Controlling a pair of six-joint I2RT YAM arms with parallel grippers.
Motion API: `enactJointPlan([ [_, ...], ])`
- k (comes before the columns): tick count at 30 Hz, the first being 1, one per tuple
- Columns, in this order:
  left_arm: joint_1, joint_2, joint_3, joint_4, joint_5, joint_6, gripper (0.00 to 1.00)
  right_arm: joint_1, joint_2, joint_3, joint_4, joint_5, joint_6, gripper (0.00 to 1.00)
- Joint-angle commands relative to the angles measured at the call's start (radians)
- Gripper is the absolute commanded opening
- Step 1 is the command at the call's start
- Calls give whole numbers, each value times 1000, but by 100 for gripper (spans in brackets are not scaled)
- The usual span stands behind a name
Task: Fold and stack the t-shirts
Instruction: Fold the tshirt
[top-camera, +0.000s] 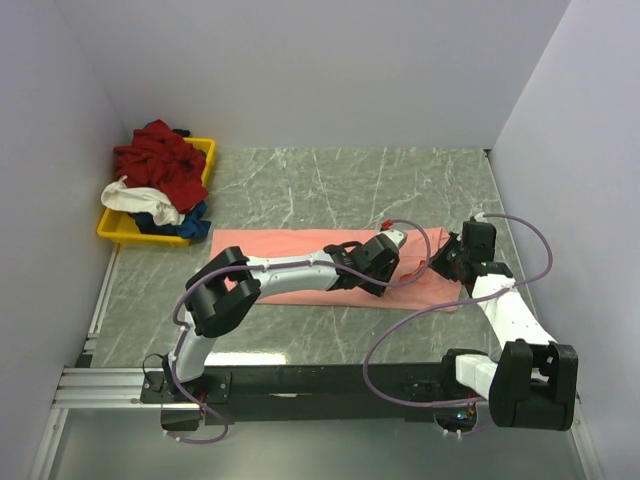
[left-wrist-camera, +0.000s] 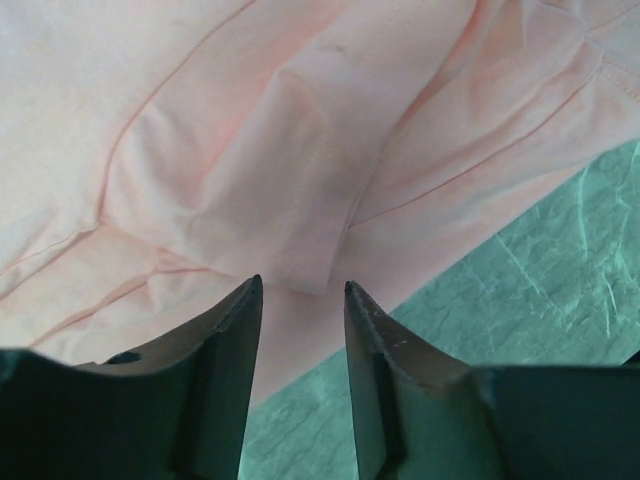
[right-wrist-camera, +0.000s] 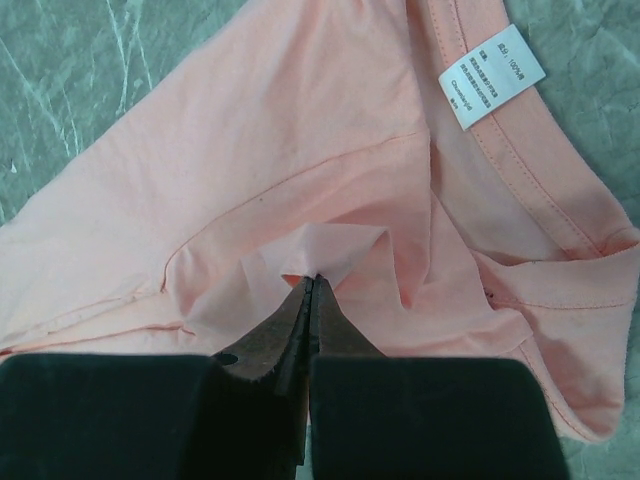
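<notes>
The salmon-pink t-shirt lies as a long strip across the middle of the table. The left gripper stands with its jaws apart, a cloth fold just at its tips. The right gripper is clamped on a raised fold near the neck label (white, printed). The other t-shirts sit heaped in the yellow tray at the far left.

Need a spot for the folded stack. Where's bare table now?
Widest bare patch: table behind the salmon-pink shirt, right of the yellow tray. Narrow strip between shirt and base rail. Crowded: shirt's right end under left gripper and right gripper; tray full of heaped shirts.
</notes>
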Motion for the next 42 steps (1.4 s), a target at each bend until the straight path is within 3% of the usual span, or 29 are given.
enactJointPlan([
  [1,-16,37,58,23,18,19,45,-4,14,-1,12,4,-13,0],
  [10,-26,100,102,-4,-45,10,47,-4,26,-1,18,6,-13,0],
  [16,-26,88,87,-18,-117,-5,32,-4,19,-1,13,6,-13,0],
  [21,-27,62,78,-30,-147,-15,11,-4,10,2,4,4,-13,0],
  [25,-27,28,61,-41,-175,-19,1,-4,-13,3,-16,0,-13,0],
  [31,-13,-59,32,-65,-223,-24,1,-4,-84,0,-76,-37,-5,0],
  [42,4,-130,-55,-62,-177,-33,1,-3,-282,-90,-195,-132,33,0],
])
